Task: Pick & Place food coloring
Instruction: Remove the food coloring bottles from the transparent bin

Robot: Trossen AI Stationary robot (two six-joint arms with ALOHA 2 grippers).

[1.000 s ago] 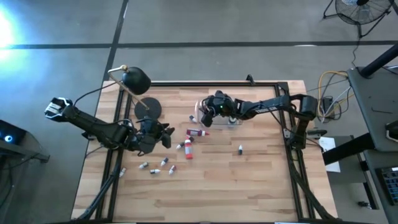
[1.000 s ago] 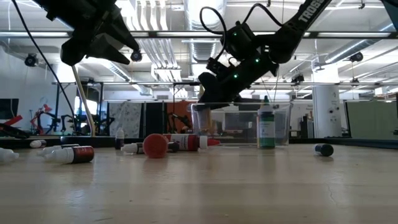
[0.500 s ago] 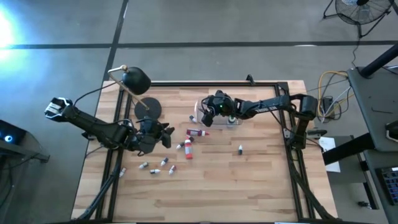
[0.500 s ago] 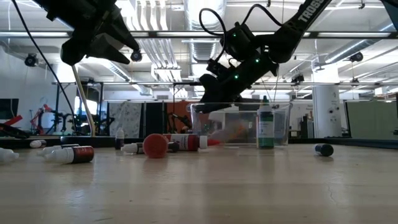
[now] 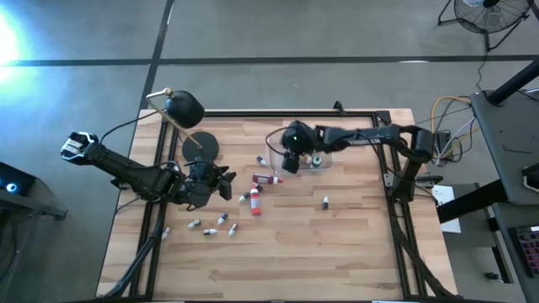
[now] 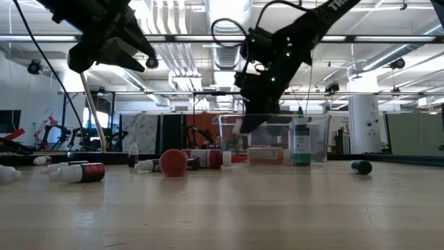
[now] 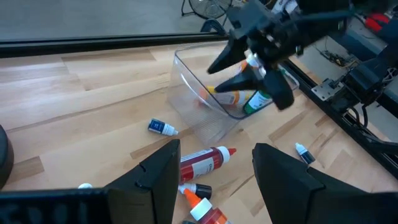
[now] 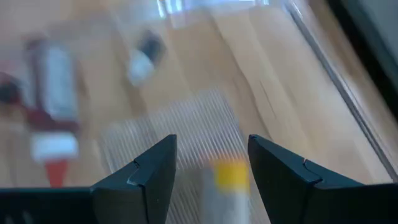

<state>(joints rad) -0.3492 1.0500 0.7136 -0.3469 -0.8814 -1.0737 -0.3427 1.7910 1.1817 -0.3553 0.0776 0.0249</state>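
A clear plastic tub (image 5: 275, 143) (image 6: 316, 132) stands on the table's far half. An orange food coloring bottle (image 6: 266, 154) (image 7: 229, 98) lies on its floor. A green bottle (image 6: 300, 142) (image 7: 257, 103) stands upright beside it, also in the tub as far as I can tell. My right gripper (image 5: 289, 156) (image 7: 235, 71) (image 8: 211, 180) hangs open over the tub, fingers pointing down into it, holding nothing. My left gripper (image 5: 227, 181) (image 7: 214, 180) is open and empty, raised over the table's left half. A large red bottle (image 5: 268, 179) (image 7: 202, 163) lies near the tub.
Several small bottles (image 5: 210, 229) lie scattered on the left near part of the table. A red-and-white one (image 5: 254, 202), a blue-capped one (image 7: 163, 128) and a lone one (image 5: 326, 202) lie nearer the tub. A black desk lamp (image 5: 185, 109) stands at the far left corner.
The orange bottle has left my right gripper, fallen into the tub and now lies flat on its floor. My right gripper has turned over the tub and shifted a little toward the table's right.
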